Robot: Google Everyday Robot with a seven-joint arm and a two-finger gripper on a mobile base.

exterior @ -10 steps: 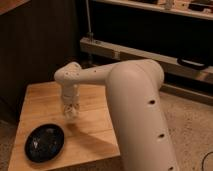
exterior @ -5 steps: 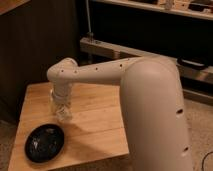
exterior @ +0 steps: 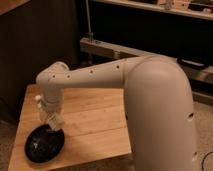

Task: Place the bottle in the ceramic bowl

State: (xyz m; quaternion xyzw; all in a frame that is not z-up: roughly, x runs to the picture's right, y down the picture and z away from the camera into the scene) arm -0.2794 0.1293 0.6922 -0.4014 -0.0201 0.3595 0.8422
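One arm only, stretched across the table to its near corner. Gripper pointing down, pinched narrow on what looks like the bottle: pale, long axis roughly upright, slightly tilted. Hanging just above the bowl at its far rim, toward the arm's side, not over the centre. Bowl's middle lying lower-left of the bottle in the camera view. Probably calls for a short shift that way, then a lowering before letting go; released here, likely to clip the rim and roll.
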